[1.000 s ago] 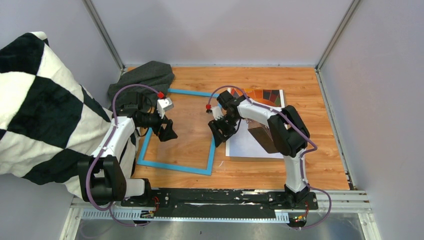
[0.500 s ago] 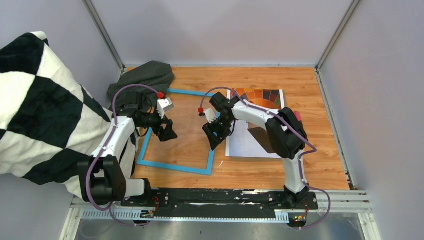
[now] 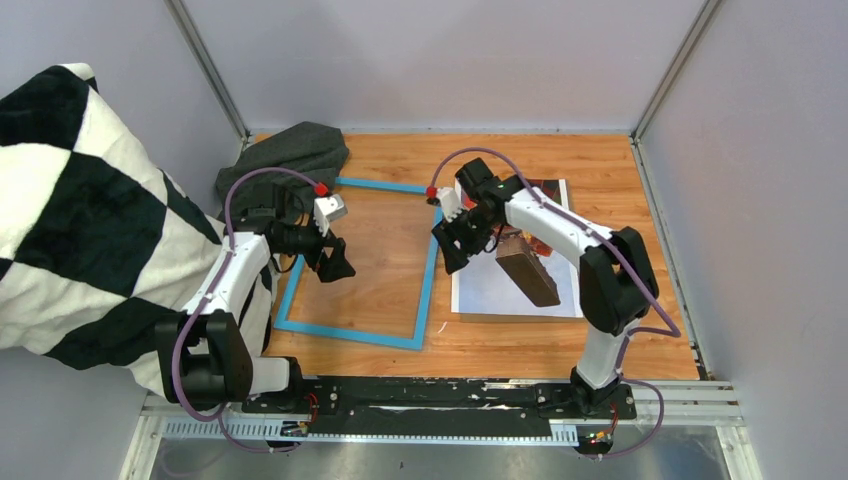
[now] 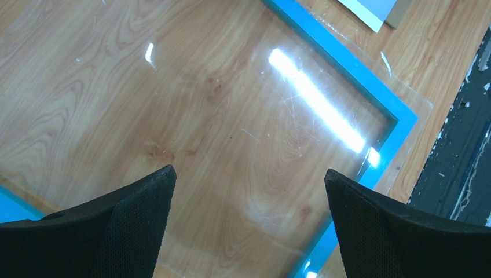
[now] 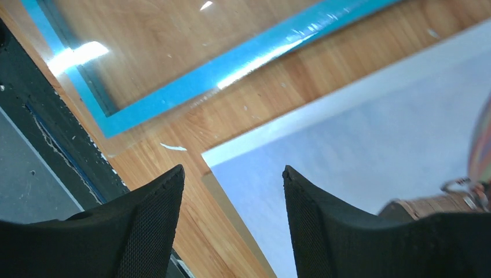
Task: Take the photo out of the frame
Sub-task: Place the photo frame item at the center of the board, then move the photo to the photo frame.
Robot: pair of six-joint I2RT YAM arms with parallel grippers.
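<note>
The bright blue frame (image 3: 350,333) lies flat left of the table's centre, with a clear pane (image 4: 231,116) in it and wood grain showing through. The photo (image 3: 490,295) lies face up to its right, pale sky and dark balloon basket showing. My right gripper (image 3: 455,240) hovers open over the photo's left edge, beside the frame's right side. In the right wrist view its jaws (image 5: 233,169) stand apart above the photo (image 5: 370,145), near the frame (image 5: 231,69). My left gripper (image 3: 335,265) hangs wide open and empty over the frame's left part (image 4: 249,172).
A dark grey cloth (image 3: 290,150) is bunched at the far left, touching the frame's far corner. Black-and-white checked fabric (image 3: 80,220) fills the left side. A tan board edge (image 5: 231,202) shows under the photo's near corner. Grey walls enclose the table.
The right gripper has moved right and away from me, from the frame's right side to the photo's left edge, and its elbow has swung right. The left arm is still.
</note>
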